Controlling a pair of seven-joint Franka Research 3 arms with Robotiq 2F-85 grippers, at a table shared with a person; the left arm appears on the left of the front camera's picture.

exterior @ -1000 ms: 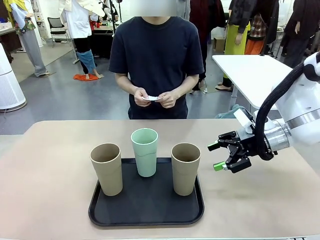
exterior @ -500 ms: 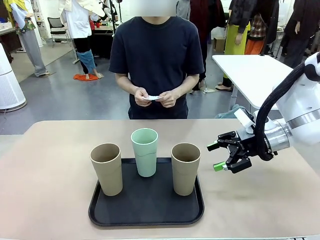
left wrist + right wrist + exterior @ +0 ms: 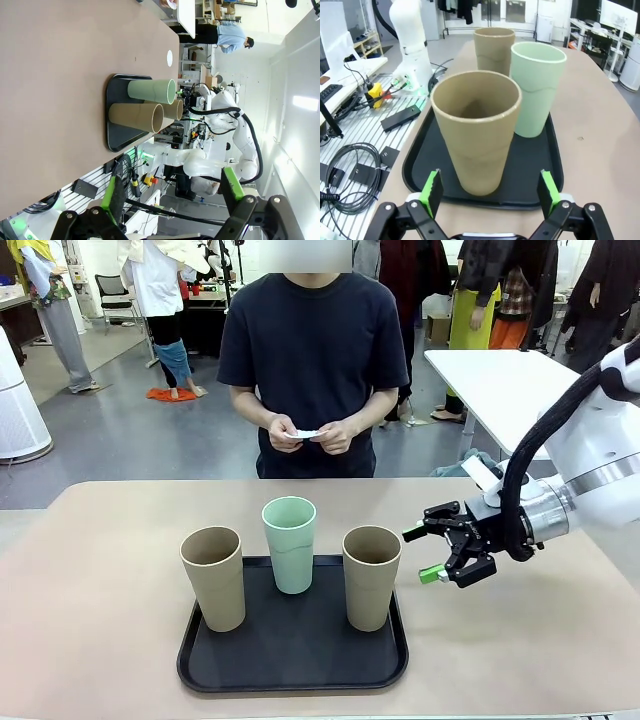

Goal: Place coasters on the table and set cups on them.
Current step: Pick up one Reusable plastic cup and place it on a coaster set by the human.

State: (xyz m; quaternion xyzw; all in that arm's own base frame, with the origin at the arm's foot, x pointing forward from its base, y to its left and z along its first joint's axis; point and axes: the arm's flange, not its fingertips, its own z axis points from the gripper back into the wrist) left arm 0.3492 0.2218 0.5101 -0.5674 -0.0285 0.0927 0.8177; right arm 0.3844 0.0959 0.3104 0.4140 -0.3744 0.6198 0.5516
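Three cups stand upright on a black tray (image 3: 290,665): a tan cup (image 3: 212,578) at left, a mint green cup (image 3: 289,544) behind the middle, a tan cup (image 3: 371,577) at right. My right gripper (image 3: 421,554) hovers open just right of the right tan cup, its fingers pointing at it. In the right wrist view that tan cup (image 3: 477,131) stands close ahead between the open fingers of the right gripper (image 3: 490,194). The person at the far side holds thin white coasters (image 3: 308,435) in both hands. My left gripper (image 3: 172,195) is open and holds nothing, with the cups (image 3: 150,91) farther off.
The beige table (image 3: 100,540) has bare room on both sides of the tray and between the tray and the person. A white table (image 3: 505,380) stands behind at right. Figures stand farther back.
My right gripper has moved a little to the left, closer to the right tan cup. The cups and the person's hands have stayed put.
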